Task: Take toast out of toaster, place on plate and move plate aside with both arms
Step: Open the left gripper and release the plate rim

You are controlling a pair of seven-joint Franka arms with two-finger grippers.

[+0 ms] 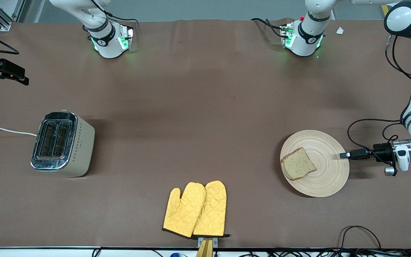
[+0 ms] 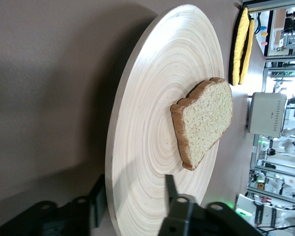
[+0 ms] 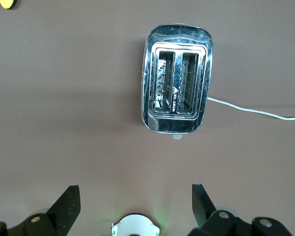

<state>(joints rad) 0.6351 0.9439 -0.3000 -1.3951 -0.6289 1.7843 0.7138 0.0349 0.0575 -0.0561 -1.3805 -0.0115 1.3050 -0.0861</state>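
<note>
Left tool [image 1: 344, 155] straddles plate [image 1: 328, 167] rim, part open, toast [image 1: 298, 163] just ahead. Right tool [image 3: 135, 206] wide open, empty, above toaster [image 3: 177, 100].

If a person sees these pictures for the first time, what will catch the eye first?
Probably the toast lying on the round wooden plate at the left arm's end of the table, with the left gripper at the plate's rim. Next the yellow mitts nearest the front camera, and the shiny toaster at the right arm's end.
</note>
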